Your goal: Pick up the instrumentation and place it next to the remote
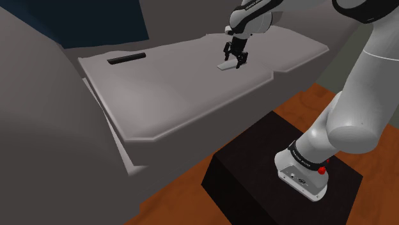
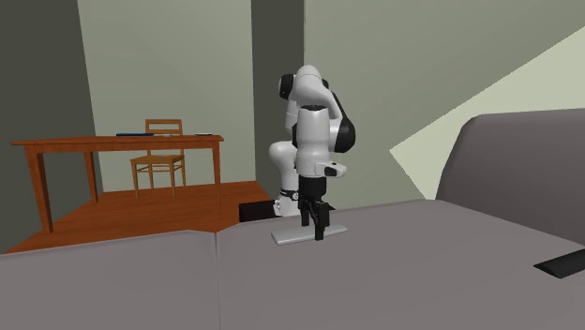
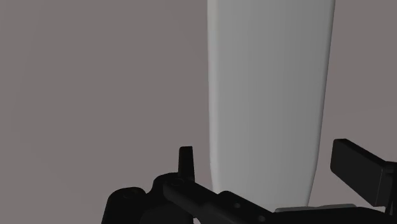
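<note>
Jaws of the black gripper point(image 1: 235, 64) stand apart, straddling but not touching the flat pale grey instrumentation point(image 1: 224, 66), which lies on the grey sofa seat point(image 1: 179, 89), well apart from the black remote point(image 1: 126, 59).

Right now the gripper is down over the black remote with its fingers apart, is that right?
No. The gripper is down over the pale flat instrument, its fingers apart; the black remote lies well away toward the shoulder view's left, as that view shows.
</note>
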